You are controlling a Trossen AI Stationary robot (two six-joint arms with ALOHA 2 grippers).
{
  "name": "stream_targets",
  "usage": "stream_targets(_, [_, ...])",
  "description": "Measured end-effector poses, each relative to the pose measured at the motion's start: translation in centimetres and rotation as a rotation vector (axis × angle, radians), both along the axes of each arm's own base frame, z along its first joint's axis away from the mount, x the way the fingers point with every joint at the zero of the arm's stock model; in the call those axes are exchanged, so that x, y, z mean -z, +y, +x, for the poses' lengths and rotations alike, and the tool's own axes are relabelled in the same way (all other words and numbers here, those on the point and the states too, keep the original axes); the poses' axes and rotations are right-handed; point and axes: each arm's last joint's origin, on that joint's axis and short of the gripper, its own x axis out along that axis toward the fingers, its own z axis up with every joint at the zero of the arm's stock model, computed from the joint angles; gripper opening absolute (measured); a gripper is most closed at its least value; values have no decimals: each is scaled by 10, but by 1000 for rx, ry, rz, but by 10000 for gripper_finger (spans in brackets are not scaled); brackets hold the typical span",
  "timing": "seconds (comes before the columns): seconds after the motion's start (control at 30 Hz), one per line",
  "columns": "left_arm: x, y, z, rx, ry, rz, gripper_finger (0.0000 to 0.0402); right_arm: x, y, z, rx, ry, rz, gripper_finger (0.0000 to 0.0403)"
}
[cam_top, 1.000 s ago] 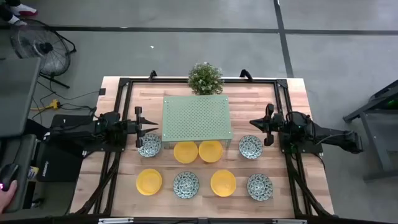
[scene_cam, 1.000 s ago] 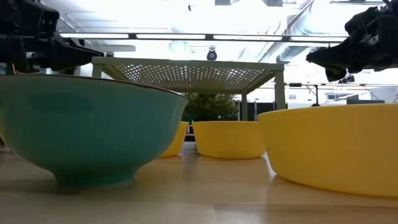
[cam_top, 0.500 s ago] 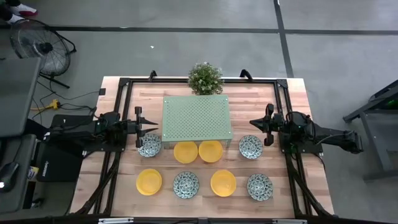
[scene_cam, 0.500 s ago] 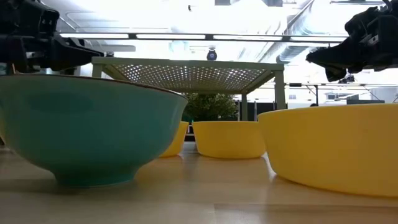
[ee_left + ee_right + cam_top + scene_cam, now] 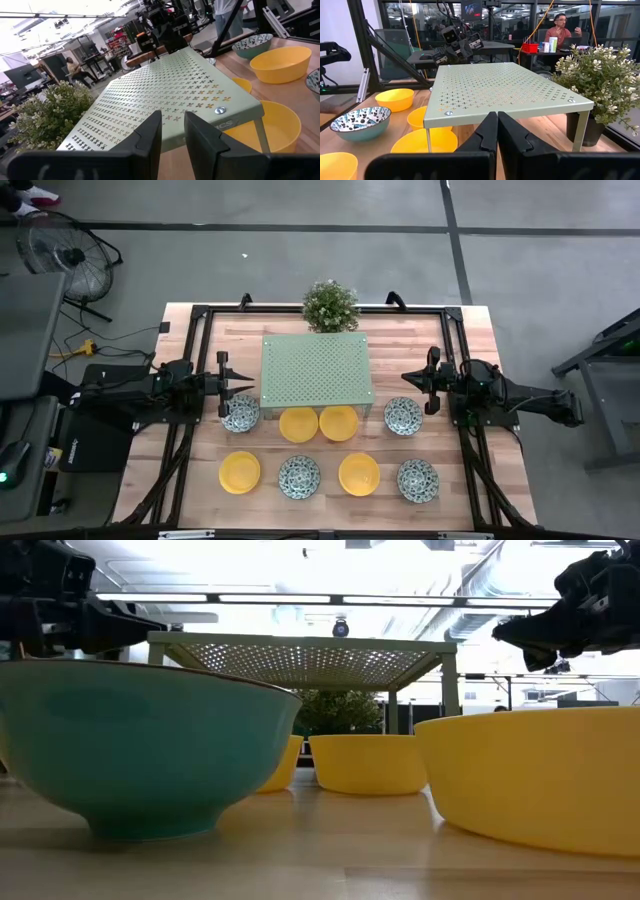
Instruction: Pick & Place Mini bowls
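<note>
Nothing is moved yet, as far as I can judge. All eight mini bowls sit on the wooden surface (image 5: 480, 340) in two rows toward 6 o'clock of the green perforated shelf (image 5: 315, 370). The nearer row: a patterned bowl (image 5: 240, 414) at 9 o'clock, two yellow bowls (image 5: 298, 423) tucked at the shelf's edge, and another patterned bowl (image 5: 403, 416) at 3 o'clock. The farther row alternates yellow (image 5: 239, 472), patterned (image 5: 299, 476), yellow (image 5: 358, 473), patterned (image 5: 417, 480). My left jaws (image 5: 232, 384) hover empty at 9 o'clock of the shelf, slightly spread. My right jaws (image 5: 414, 379) hover at 3 o'clock, pressed together on nothing. The shelf top is bare, the potted plant (image 5: 331, 305) at 12 o'clock; every pick remains ahead.
</note>
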Motion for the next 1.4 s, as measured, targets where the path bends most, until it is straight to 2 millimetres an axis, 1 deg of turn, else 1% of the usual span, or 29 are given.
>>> stream_targets(1.3, [0, 0, 0, 1, -1, 0, 78, -2, 0, 0, -1, -16, -1, 0])
stream_targets(1.4, [0, 0, 0, 0, 0, 0, 78, -3, 0, 0, -2, -30, 29, 0])
